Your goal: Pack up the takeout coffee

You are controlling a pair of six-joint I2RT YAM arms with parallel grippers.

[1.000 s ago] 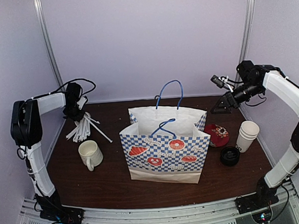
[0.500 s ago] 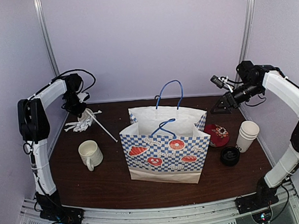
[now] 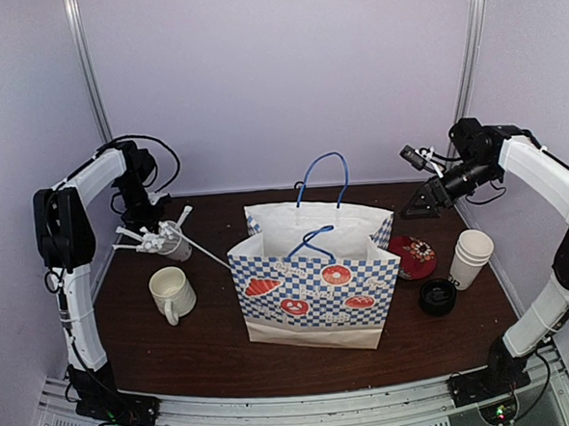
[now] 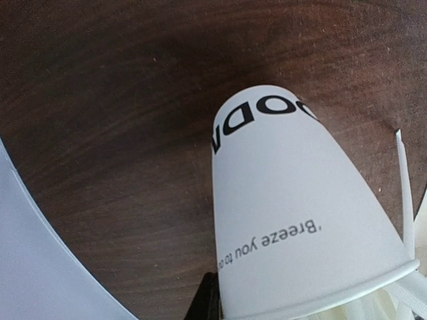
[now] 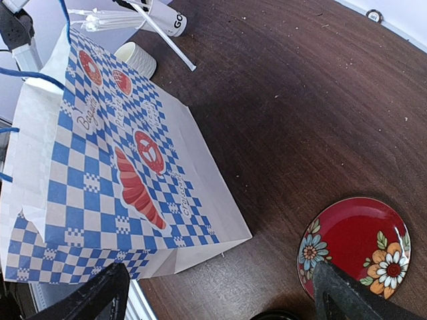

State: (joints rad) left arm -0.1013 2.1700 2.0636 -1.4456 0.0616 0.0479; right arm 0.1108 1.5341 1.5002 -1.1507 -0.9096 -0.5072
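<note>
The takeout coffee shows as a stack of white paper cups (image 3: 471, 258) standing at the right, with a black lid (image 3: 436, 296) lying on the table in front of it. My left gripper (image 3: 157, 230) is shut on a different white cup (image 3: 173, 245), which is filled with white straws (image 3: 136, 239) and tilted with its rim toward the left. In the left wrist view that straw cup (image 4: 293, 213) takes up the lower right of the frame, and one dark finger (image 4: 208, 301) presses its side by the rim. My right gripper (image 3: 421, 203) hangs open and empty above the back right; its fingertips (image 5: 90, 297) frame bare table.
A blue-checked paper bag (image 3: 312, 269) with blue handles stands open in the middle. A cream mug (image 3: 171, 292) sits to its left, and a red flowered plate (image 3: 413, 256) to its right. One loose straw (image 3: 202, 255) lies between the straw cup and the bag.
My left arm has drawn the straw cup off the table and toward the bag, turning it from lying with spilled straws to tilted in the air. The right arm has not moved.
</note>
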